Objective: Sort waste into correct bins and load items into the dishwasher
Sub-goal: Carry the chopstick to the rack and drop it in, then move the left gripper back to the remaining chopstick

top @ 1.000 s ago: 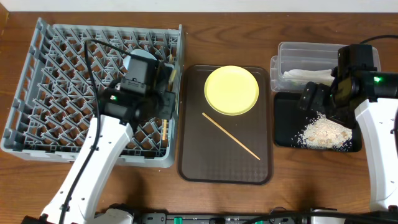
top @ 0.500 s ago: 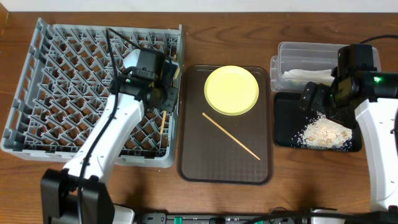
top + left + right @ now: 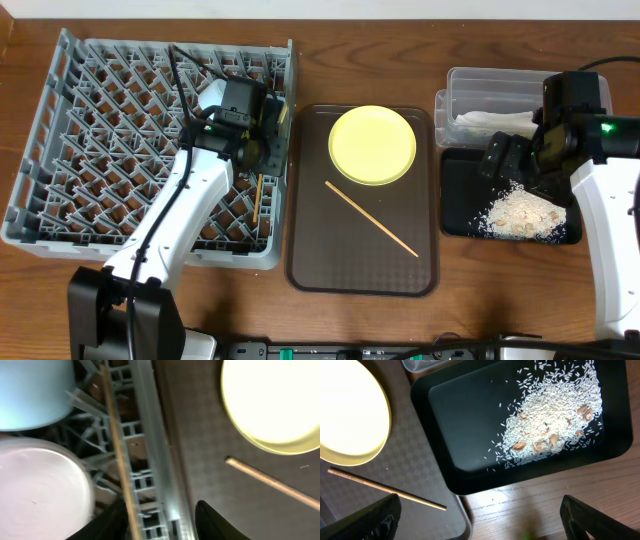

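Starting at the left hand (image 3: 160,522), its fingers (image 3: 107,525) are seen partly open over the right edge of the dish rack (image 3: 60,130), with nothing clamped between them. One chopstick (image 3: 117,445) is found lying in the rack along its right wall, close by one finger but not pinched, so it is judged to be delivered. Just beyond it, a light blue bowl (image 3: 30,390) and a whitish bowl (image 3: 40,490) are seated among the pegs and are counted as loaded. Farther out, on the brown serving tray (image 3: 310,250), the yellow plate (image 3: 372,145) and the second chopstick (image 3: 372,218) are lying apart from each other; these two are judged to be what is left for the rack. Across the bench (image 3: 470,300), the right hand (image 3: 485,520) is held released and empty above the black tray (image 3: 465,420), in which the food crumbs (image 3: 550,415) are gathered. A crumpled napkin (image 3: 490,120) is lying in the clear tub (image 3: 460,75) just behind that tray. The waste sorting is therefore taken as done, so far as can be shown. No cup and no wrapper can be made out in any view.
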Robot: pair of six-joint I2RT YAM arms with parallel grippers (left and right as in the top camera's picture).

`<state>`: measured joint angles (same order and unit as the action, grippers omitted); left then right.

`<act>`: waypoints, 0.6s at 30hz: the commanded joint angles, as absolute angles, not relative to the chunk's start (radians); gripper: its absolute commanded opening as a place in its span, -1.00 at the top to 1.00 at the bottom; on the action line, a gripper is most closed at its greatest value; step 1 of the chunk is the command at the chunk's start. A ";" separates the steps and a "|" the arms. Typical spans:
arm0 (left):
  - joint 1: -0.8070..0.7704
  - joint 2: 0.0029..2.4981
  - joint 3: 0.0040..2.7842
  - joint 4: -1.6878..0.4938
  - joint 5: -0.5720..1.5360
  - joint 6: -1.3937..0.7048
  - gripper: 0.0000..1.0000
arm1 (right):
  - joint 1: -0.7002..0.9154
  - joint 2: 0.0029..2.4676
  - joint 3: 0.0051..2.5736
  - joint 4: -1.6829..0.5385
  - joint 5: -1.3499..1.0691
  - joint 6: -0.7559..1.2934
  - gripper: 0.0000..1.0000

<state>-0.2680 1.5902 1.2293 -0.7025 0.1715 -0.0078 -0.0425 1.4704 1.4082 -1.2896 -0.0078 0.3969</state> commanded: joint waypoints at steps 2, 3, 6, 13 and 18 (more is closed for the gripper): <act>-0.313 1.555 1.253 -0.704 0.328 -0.302 0.06 | -0.053 1.452 1.412 -1.291 -0.008 0.384 -0.98; -0.334 1.555 1.252 -0.705 0.331 -0.388 0.07 | -0.053 1.452 1.412 -1.290 -0.008 0.384 -0.99; -0.404 1.565 1.248 -0.699 0.328 -0.568 0.07 | -0.053 1.452 1.412 -1.287 -0.008 0.384 -0.98; -0.590 1.604 1.248 -0.641 0.234 -0.867 -0.04 | -0.053 1.452 1.412 -1.288 -0.009 0.384 -0.99; -0.689 1.654 1.248 -0.633 0.083 -1.061 0.00 | -0.053 1.452 1.412 -1.291 -0.009 0.384 -0.98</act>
<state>-0.6590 1.6207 1.2293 -0.6369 0.1951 -0.8806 -0.0425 1.4704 1.4082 -1.2900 -0.0078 0.3969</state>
